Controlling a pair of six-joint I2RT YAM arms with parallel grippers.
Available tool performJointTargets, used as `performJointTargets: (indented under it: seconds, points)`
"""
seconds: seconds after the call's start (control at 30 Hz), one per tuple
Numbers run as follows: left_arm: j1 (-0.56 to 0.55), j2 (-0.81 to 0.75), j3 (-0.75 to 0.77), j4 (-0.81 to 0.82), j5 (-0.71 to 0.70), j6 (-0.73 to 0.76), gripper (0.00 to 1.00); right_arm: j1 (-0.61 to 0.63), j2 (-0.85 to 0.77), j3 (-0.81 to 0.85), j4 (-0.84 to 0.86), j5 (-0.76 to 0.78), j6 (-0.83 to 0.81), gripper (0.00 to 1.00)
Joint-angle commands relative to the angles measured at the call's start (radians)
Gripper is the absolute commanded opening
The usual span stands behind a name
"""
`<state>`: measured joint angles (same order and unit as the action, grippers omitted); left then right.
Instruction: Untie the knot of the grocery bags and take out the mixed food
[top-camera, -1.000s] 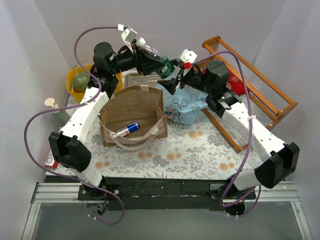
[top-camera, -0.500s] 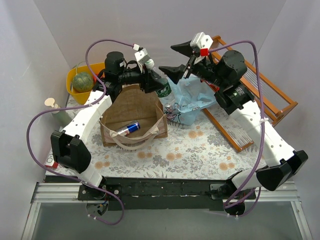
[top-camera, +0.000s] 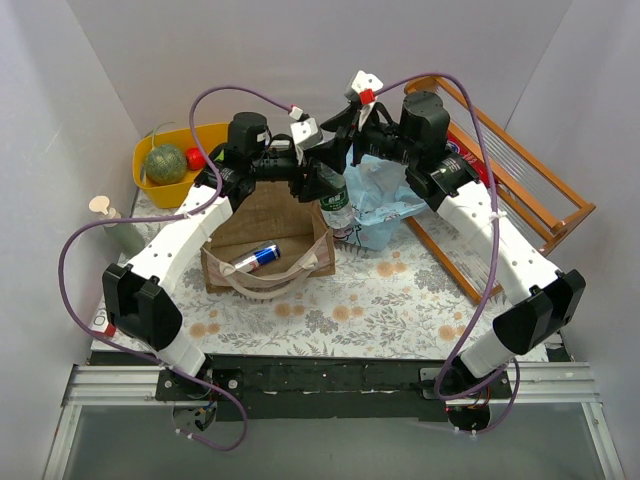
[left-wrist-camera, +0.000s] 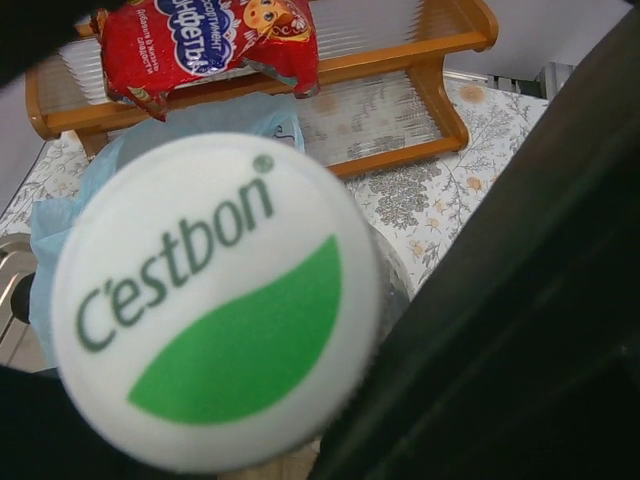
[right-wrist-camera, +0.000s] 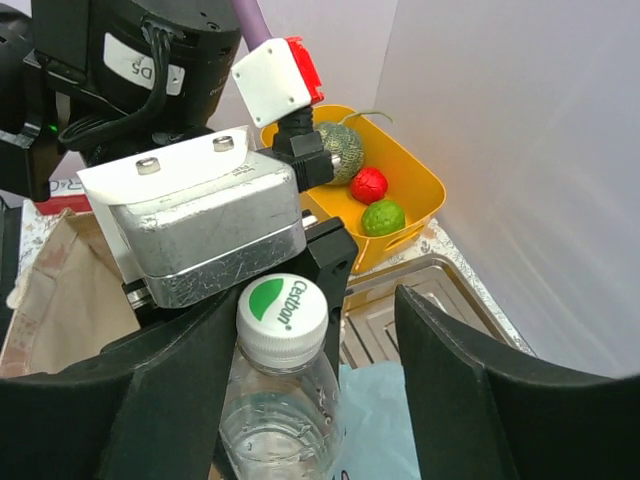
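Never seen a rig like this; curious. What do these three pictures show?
Two robot arms stand at a table's near edge, each ending in a two-finger gripper. One picture looks down from above; the others come from wrist cameras. On the table: a brown paper bag with a can inside, a light blue plastic bag, a yellow tub holding a melon, a wooden rack. The left gripper holds a clear bottle up by its neck; the right gripper, open, straddles its cap.
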<state>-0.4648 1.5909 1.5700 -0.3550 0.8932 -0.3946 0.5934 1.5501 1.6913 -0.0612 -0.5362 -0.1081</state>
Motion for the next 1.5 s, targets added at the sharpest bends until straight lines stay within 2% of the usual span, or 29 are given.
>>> performJointTargets:
  seconds: [0.0,0.17,0.23,0.27,0.43,0.53,0.6,0.63,0.67,0.7,0.73,0.77,0.8,0.83,1.03,1.2,1.47]
  points:
    - [-0.02,-0.082,0.065,0.019,0.001,0.053,0.0,0.003,0.015,0.035,-0.043,-0.03,0.001,0.68]
    - [-0.026,-0.074,0.074,0.03,-0.045,0.059,0.0,0.003,0.01,-0.002,-0.054,-0.073,0.008,0.68]
    - [-0.026,-0.077,0.071,0.037,-0.051,0.059,0.0,0.003,0.018,-0.001,-0.083,-0.088,-0.002,0.62]
    - [-0.028,-0.077,0.067,0.039,-0.048,0.054,0.0,0.003,0.024,-0.002,-0.092,-0.093,-0.007,0.54]
    - [-0.026,-0.083,0.058,0.085,-0.062,0.014,0.0,0.003,0.048,0.005,-0.143,-0.133,-0.015,0.48]
    - [-0.026,-0.085,0.056,0.09,-0.072,0.01,0.0,0.002,0.051,-0.001,-0.13,-0.156,-0.013,0.29]
    - [-0.026,-0.092,0.05,0.097,-0.094,0.005,0.0,0.0,0.056,0.013,-0.149,-0.169,-0.027,0.08]
    - [-0.026,-0.094,0.042,0.103,-0.102,0.005,0.0,0.0,0.044,0.008,-0.138,-0.166,-0.028,0.01]
    - [-0.026,-0.097,0.039,0.102,-0.106,0.005,0.03,-0.006,0.035,0.001,-0.103,-0.168,-0.028,0.01]
    - [-0.028,-0.098,0.035,0.102,-0.114,0.005,0.1,-0.01,0.027,-0.013,-0.086,-0.177,-0.028,0.01]
    - [-0.026,-0.1,0.027,0.103,-0.122,0.005,0.23,-0.015,0.018,-0.01,-0.078,-0.182,-0.025,0.01]
    - [-0.026,-0.103,0.021,0.108,-0.131,0.002,0.51,-0.032,0.016,0.001,-0.072,-0.188,-0.006,0.01]
    - [-0.028,-0.112,0.012,0.12,-0.169,-0.01,0.63,-0.046,0.018,0.02,-0.057,-0.205,0.005,0.01]
    - [-0.026,-0.117,0.002,0.149,-0.192,-0.045,0.96,-0.072,0.018,0.036,-0.055,-0.212,0.016,0.01]
    - [-0.026,-0.149,-0.036,0.162,-0.312,-0.044,0.98,-0.222,0.047,0.178,-0.075,-0.248,0.064,0.01]
    - [-0.026,-0.181,-0.094,0.162,-0.342,-0.033,0.98,-0.345,0.087,0.292,-0.072,-0.251,0.087,0.01]
    - [-0.026,-0.212,-0.13,0.146,-0.35,-0.038,0.98,-0.556,0.166,0.441,0.017,-0.13,0.099,0.01]
